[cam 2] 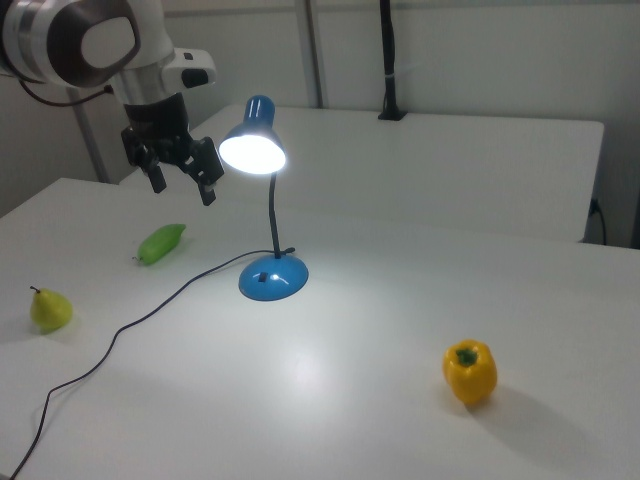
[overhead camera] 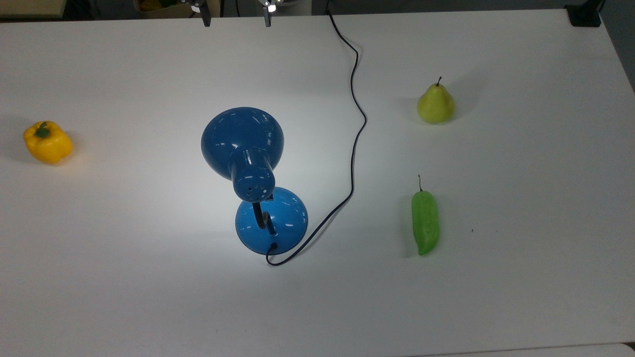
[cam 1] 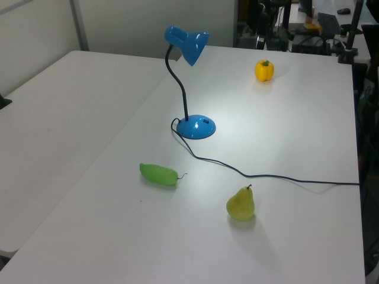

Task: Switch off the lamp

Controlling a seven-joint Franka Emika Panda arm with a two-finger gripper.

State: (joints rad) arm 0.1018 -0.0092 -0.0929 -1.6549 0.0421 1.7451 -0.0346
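- Top view first: we see the lamp (overhead camera: pixel 258 173) in the middle of the white table (overhead camera: pixel 521 287), still lit. Its shade points to the far edge, where the gripper (overhead camera: pixel 236 19) peeks in with its two fingers spread apart, holding nothing. The round base (overhead camera: pixel 285 220) sits on the near side of the shade, so we think the gripper must come over or around the shade to reach it. The cord (overhead camera: pixel 354 134) snakes off to the far edge.
- Left view: the lamp stands up tall on its bent neck (cam 1: pixel 179 89). The shade leans toward the yellow pepper (cam 1: pixel 264 70). A small dark spot on the base may be the switch.
- Right view: the gripper (cam 2: pixel 181 182) hangs high, just beside the glowing shade (cam 2: pixel 252 140), on the right view's left. The base (cam 2: pixel 272 278) lies lower, toward the right view's right.
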